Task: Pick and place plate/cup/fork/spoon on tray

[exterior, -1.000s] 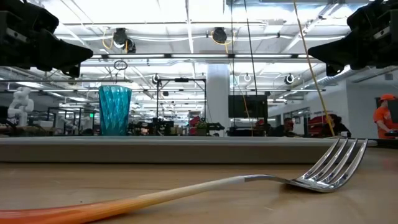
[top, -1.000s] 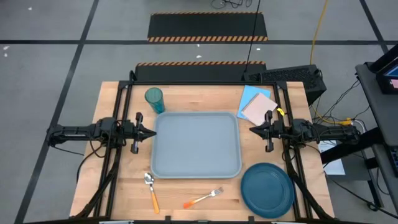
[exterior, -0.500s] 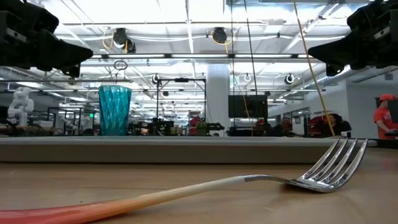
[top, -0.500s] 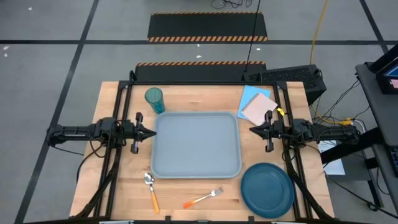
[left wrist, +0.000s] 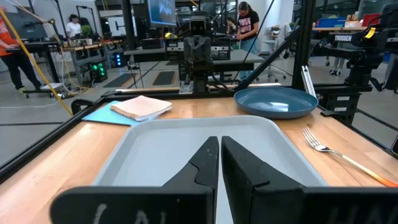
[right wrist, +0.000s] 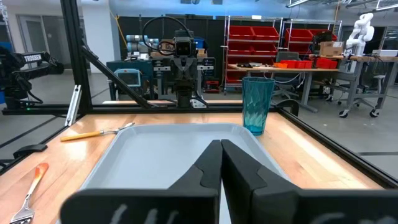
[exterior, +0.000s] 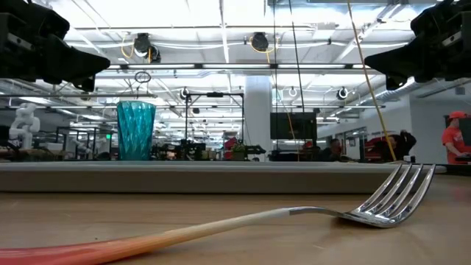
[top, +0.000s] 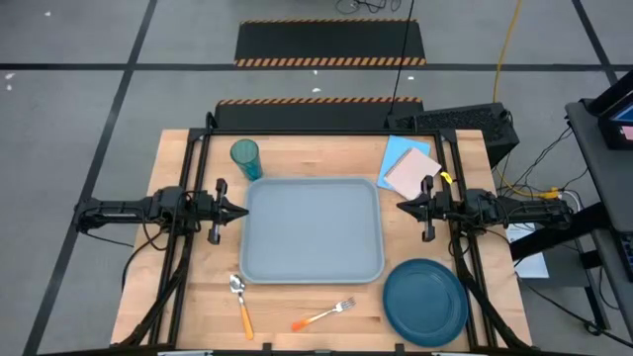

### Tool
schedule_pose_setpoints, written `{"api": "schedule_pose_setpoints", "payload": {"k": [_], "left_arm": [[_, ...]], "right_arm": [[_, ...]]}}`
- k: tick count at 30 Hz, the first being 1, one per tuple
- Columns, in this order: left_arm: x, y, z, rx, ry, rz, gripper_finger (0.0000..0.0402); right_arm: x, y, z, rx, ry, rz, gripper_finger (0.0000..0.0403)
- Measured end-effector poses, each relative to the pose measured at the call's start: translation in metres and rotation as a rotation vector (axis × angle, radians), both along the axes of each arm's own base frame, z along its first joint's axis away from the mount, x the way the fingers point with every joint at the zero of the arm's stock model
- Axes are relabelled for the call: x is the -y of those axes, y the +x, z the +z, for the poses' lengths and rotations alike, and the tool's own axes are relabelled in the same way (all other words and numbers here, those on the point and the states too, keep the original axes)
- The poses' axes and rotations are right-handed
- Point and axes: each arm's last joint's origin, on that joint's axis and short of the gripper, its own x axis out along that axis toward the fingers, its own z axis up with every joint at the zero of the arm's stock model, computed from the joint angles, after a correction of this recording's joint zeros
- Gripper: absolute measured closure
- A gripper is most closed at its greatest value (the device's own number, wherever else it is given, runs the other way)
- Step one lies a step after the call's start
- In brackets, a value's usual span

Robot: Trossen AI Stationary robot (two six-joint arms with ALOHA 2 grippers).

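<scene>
The grey-blue tray [top: 312, 229] lies flat at the table's middle. The teal cup [top: 245, 158] stands upright on the wood beyond the tray's far left corner. The dark blue plate [top: 425, 302] rests on the table at the near right. The spoon [top: 240, 302] and the fork [top: 324, 315], both orange-handled, lie flat near the front edge. My left gripper [top: 242, 211] hangs level just off the tray's left rim, shut and holding nothing. My right gripper [top: 401, 207] mirrors it at the right rim, also shut. In the wrist views the fingertips [left wrist: 219, 146] [right wrist: 221, 149] meet above the tray.
A light blue paper sheet with a tan pad [top: 410, 168] on it lies at the far right corner. Black frame rails [top: 193, 158] run along the table's left and right sides. People stand in the room beyond the table.
</scene>
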Motion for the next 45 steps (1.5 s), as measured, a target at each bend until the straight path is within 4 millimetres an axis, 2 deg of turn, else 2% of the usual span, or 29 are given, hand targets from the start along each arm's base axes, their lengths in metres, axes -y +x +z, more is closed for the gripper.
{"api": "schedule_pose_setpoints", "payload": {"k": [42,45], "left_arm": [[0.0,0.0,0.0001,0.0,0.0,0.0,0.0378],[-0.0001,0.0,0.0003,0.002,0.002,0.003,0.0378]], "right_arm": [[0.0,0.0,0.0,0.0,0.0,0.0,0.0403],[0.0,0.0,0.0,-0.004,-0.066,-0.005,0.0403]]}}
